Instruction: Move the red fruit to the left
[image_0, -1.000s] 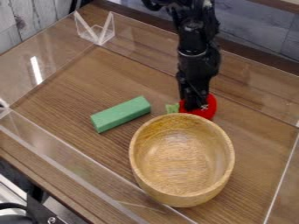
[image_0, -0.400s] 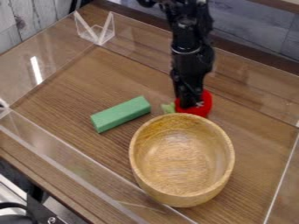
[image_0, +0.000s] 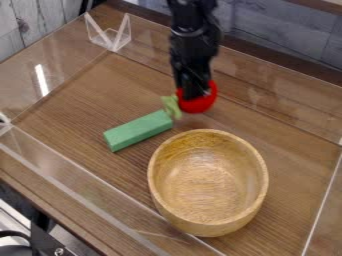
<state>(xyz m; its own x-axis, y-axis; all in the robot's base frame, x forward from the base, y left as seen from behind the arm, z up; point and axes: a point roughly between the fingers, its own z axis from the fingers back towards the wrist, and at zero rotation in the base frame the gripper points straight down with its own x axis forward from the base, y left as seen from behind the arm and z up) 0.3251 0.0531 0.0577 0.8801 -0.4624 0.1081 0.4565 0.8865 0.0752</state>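
The red fruit (image_0: 201, 99) is small, round and bright red, with a green leafy end (image_0: 170, 102) pointing left. It sits low over the wooden table, just right of the green block's upper end. My gripper (image_0: 195, 92) comes straight down from above on the black arm (image_0: 193, 40) and is shut on the red fruit, its fingers hiding the fruit's top. Whether the fruit touches the table I cannot tell.
A green rectangular block (image_0: 139, 130) lies diagonally left of the fruit. A large wooden bowl (image_0: 207, 180) stands in front, at the near right. Clear acrylic walls (image_0: 40, 80) ring the table, with a clear stand (image_0: 108, 33) at the back left.
My gripper has carried the red fruit to the left and a little back, from beside the bowl's far rim to next to the green block's end.
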